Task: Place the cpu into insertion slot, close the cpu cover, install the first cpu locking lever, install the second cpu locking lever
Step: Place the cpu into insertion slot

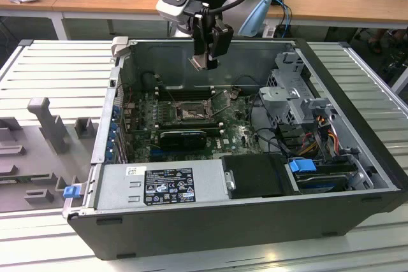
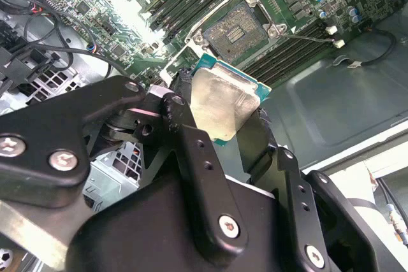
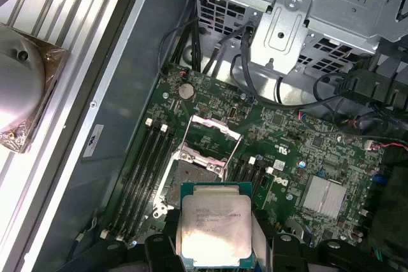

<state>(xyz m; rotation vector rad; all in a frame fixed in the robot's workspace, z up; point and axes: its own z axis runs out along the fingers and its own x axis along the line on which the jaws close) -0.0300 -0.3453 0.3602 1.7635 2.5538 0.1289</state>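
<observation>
While hanging at the upper middle of the exterior view over the open computer case (image 1: 255,224), holds the cpu (image 1: 200,62) clamped in the gripper (image 1: 207,62), well above the insertion slot (image 1: 191,111) near frame centre; in the second wrist view, pinches its edges between black fingers (image 2: 185,125), clear of the board; in the first wrist view, carries it near the bare slot, with the cpu cover (image 3: 220,133) raised

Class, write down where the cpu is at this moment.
The cpu is gripped in the claw, raised over the motherboard inside the open computer case. It is close to the insertion slot but not yet in it.
</observation>
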